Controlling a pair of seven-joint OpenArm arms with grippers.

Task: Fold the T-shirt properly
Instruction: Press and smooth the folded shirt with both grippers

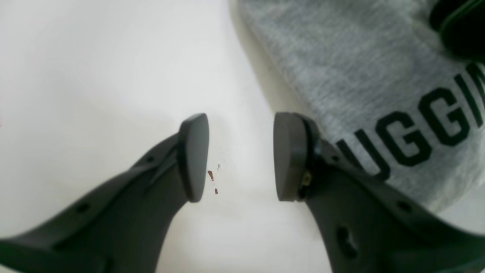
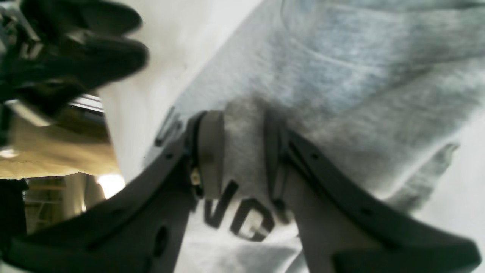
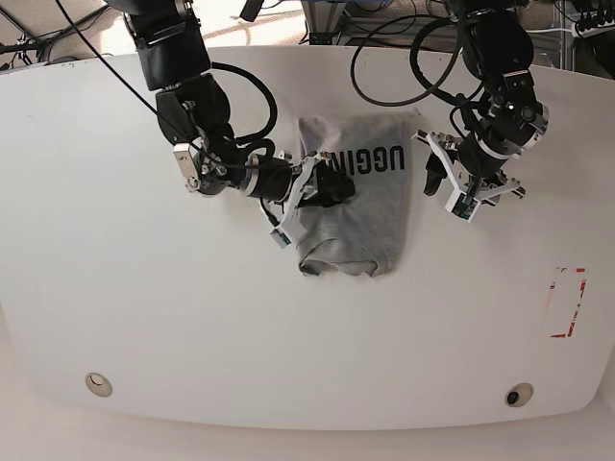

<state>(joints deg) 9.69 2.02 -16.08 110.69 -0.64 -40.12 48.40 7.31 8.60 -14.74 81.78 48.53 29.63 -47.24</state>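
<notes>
The grey T-shirt [image 3: 360, 206] lies partly folded in the middle of the white table [image 3: 192, 317], its black letters [image 3: 370, 163] facing up along the far edge. My right gripper [image 3: 325, 188] reaches in from the shirt's left side. In the right wrist view the right gripper [image 2: 242, 151] is part open and closing over the T-shirt [image 2: 341, 76] just above the lettering. My left gripper [image 3: 437, 182] hovers by the shirt's right edge. Seen from its own wrist, the left gripper [image 1: 240, 155] is open over bare table, with the T-shirt [image 1: 341, 76] just beside one finger.
A red tape rectangle [image 3: 568, 303] marks the table at the right. Two small round fittings [image 3: 96, 384] [image 3: 519, 396] sit near the front edge. Cables hang behind both arms at the back. Tiny red specks [image 1: 211, 175] dot the table under the left gripper.
</notes>
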